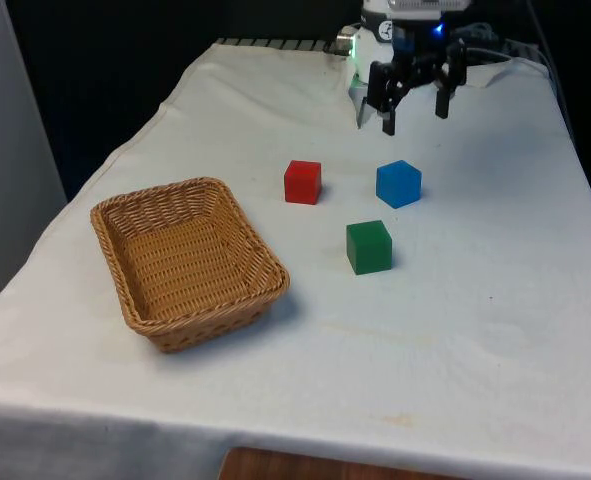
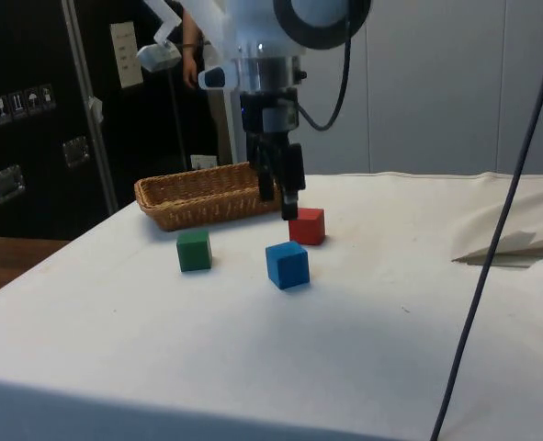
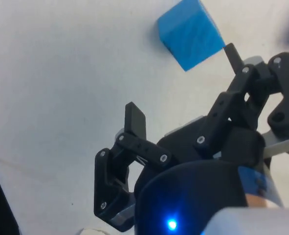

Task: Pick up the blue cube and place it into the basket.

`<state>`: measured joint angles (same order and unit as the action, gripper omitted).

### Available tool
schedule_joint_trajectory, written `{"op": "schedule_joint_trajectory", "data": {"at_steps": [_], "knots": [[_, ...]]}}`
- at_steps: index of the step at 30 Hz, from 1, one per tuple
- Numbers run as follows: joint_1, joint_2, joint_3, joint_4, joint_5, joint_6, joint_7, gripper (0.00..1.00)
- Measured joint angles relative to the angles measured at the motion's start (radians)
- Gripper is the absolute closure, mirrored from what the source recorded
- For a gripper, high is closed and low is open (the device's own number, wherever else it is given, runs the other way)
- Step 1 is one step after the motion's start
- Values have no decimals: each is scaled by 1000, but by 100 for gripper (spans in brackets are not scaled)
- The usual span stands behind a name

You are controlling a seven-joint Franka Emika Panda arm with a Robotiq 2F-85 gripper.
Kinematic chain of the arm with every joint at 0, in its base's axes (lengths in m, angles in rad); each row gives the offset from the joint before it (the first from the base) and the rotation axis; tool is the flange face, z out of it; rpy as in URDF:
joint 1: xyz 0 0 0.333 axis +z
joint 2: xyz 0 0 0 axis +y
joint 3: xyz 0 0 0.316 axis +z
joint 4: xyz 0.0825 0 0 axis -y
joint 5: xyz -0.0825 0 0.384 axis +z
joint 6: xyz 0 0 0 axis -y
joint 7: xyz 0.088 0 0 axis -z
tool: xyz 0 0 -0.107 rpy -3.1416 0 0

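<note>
Blue cube (image 1: 398,184) on cloth, hand (image 1: 415,116) apart

Woven wicker basket (image 1: 188,262), rough and ribbed; matt white cloth (image 1: 475,330), faintly creased; smooth matt blue cube (image 1: 398,184); black plastic gripper (image 1: 415,112).

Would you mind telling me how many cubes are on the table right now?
3. The red cube lies nearest the basket, the blue cube is beside it below the open gripper, and the green cube sits nearer the camera. None seems hidden.
</note>
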<state>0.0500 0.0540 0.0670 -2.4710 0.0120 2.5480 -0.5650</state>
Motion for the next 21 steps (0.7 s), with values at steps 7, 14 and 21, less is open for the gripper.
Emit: {"op": "schedule_joint_trajectory", "data": {"at_steps": [7,14,21], "knots": [[0,56,4,5,0,57,-18,0],[1,94,11,5,0,96,-33,0],[1,125,11,4,0,130,-58,0]]}}
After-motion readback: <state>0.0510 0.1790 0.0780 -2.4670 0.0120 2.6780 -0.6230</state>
